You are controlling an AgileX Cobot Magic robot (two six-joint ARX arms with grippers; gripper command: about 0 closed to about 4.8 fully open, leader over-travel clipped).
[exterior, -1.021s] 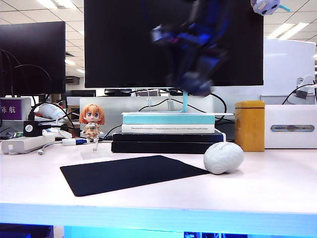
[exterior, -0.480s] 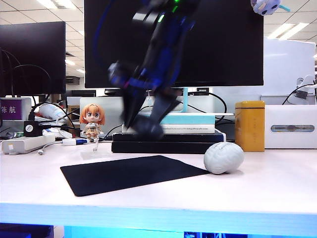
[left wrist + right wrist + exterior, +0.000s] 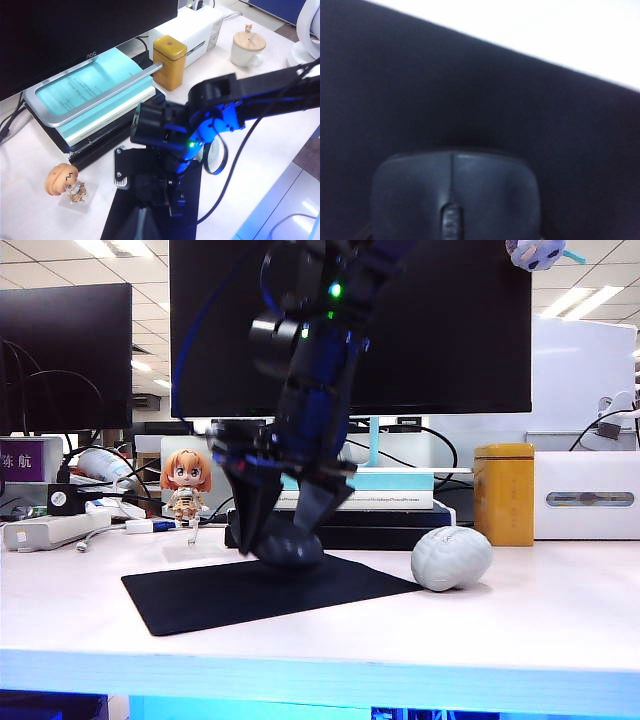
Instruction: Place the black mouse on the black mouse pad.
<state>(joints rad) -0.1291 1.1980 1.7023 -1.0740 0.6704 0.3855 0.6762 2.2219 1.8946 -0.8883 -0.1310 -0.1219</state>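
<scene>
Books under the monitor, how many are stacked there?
4 that I can make out: a teal-covered book on top, a white-edged one beneath it, and two black books at the bottom. The right arm hides the stack's left part, so another could be hidden.

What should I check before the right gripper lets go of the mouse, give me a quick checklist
1. Right gripper shut on the black mouse: ok.
2. Mouse over the black mouse pad, not bare table: ok.
3. Mouse resting flat on the pad: cannot tell, contact is hidden.
4. Grey brain ball apart from the mouse: ok.
5. Left gripper away from the drop spot: ok.
</scene>
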